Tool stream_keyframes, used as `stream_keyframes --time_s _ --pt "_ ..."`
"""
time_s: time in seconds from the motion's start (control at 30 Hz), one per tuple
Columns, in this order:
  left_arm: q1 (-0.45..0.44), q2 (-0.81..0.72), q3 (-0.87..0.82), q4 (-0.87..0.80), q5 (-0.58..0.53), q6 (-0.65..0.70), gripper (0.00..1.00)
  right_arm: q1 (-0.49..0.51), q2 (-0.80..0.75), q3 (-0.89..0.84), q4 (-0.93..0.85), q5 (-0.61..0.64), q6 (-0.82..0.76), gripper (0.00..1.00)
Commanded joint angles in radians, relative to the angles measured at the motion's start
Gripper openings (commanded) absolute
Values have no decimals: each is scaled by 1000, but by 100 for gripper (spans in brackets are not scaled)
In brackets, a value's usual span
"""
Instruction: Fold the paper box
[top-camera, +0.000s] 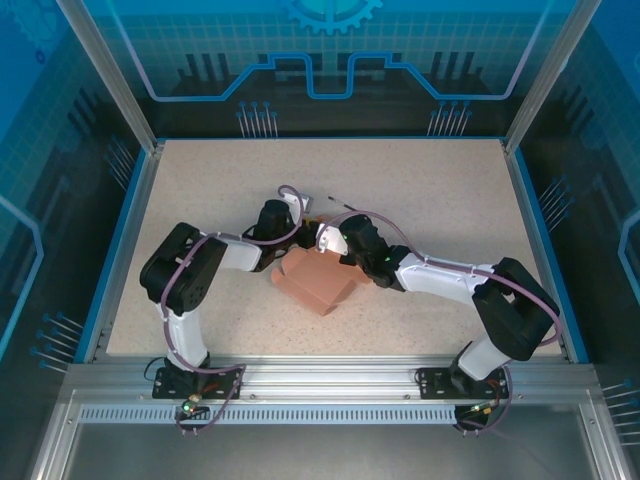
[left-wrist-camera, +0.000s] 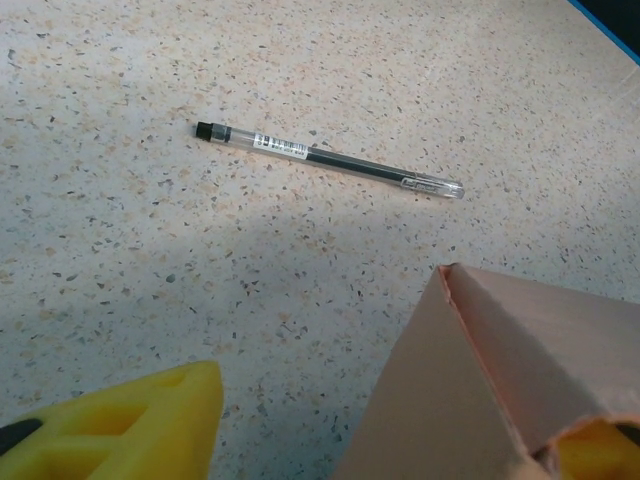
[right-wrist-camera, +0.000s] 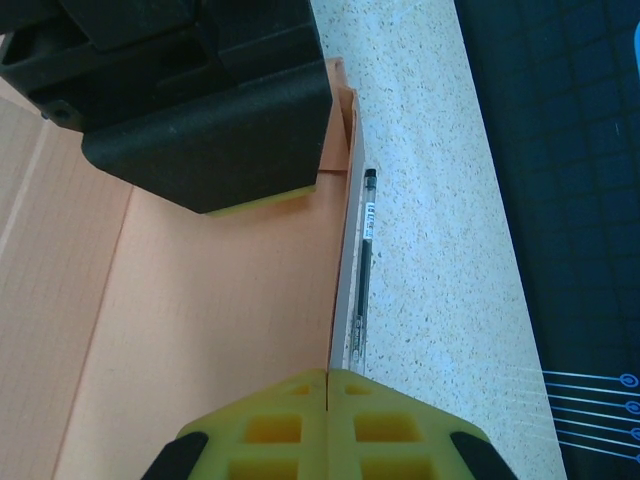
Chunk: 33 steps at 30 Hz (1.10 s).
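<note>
Left of the box (top-camera: 318, 283): the left gripper (left-wrist-camera: 395, 428). Stands about half open, with no firm hold on anything. Straddles one raised wall of the box: one yellow finger (left-wrist-camera: 130, 430) outside the wall and apart from it, with bare table (left-wrist-camera: 150, 250) between, the other finger at the wall's top edge on the far side, seemingly touching. Cannot tell whether it presses there.

In the middle: the box itself. Lies on the table between both grippers, partly formed. Shows one wall already upright and one corner crease made, but also wide panels lying flat or sloping in the top view. Judged as halfway at best: no closed shape yet, flaps not tucked, other walls to be raised and locked.

Right of the box's middle: the right gripper (right-wrist-camera: 326, 395). Closed on the thin cardboard of the upright wall, pads almost together. Sits over a flat panel at the upright wall; cannot tell if it touches the panel. Probably meant to hold the wall steady during the folding.

Beyond the upright wall, outside the box: a pen (left-wrist-camera: 330, 160). Lies flat on the table, near the wall and about parallel to it in the right wrist view. Takes no part in the folding. Better to keep clear of it when raising the next wall.
</note>
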<state>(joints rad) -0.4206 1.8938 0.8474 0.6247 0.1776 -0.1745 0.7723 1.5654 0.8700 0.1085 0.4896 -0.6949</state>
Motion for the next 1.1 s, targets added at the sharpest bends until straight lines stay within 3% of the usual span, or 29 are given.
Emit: stream_keyframes --time_s 0.0,0.27,0.57,0.93,1.07 --pt "7 17 28 -38 -24 14 57 11 -20 4 -53 -44 11 0" --pt "2 30 49 -72 -96 -15 46 17 -29 4 -63 -68 22 0" --pt "-15 12 34 -83 -288 -93 29 23 -39 2 -76 -88 38 0" --pt "-33 -5 3 -69 -443 -177 20 43 -47 -23 -60 -121 72 0" --pt "-35 -10 -19 -9 -394 -170 21 34 -42 -12 -53 -99 70 0"
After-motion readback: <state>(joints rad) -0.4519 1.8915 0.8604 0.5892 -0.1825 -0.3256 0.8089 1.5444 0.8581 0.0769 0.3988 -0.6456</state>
